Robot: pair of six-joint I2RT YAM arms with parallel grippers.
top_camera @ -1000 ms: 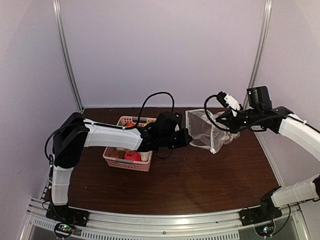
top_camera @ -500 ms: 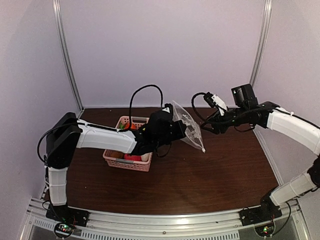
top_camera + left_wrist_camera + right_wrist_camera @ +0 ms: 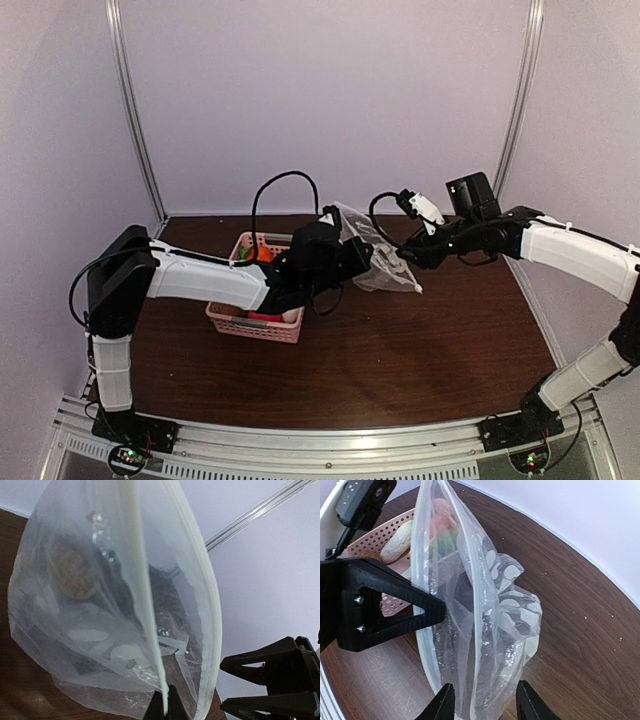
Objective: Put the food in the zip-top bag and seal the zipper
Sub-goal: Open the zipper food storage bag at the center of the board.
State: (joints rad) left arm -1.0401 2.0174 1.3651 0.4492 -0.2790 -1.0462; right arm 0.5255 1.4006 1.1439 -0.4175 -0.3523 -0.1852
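Observation:
The zip-top bag hangs crumpled over the table between both arms, its mouth partly apart. My left gripper is shut on the zipper, the white strip of one lip. My right gripper is open, with a finger on each side of the bag's lower part. The food lies in the pink basket. In the right wrist view a cream piece shows, with red and green pieces blurred behind the plastic. A brown round shape shows through the bag; I cannot tell whether it is inside.
The pink basket stands just left of the bag, under my left forearm. Dark wooden table spreads in front and to the right. Pale walls with metal rails close the back and sides.
The right gripper let go of the bag and opened. The left gripper carried the bag up and to the left, and the right arm followed until its fingers straddled the bag.

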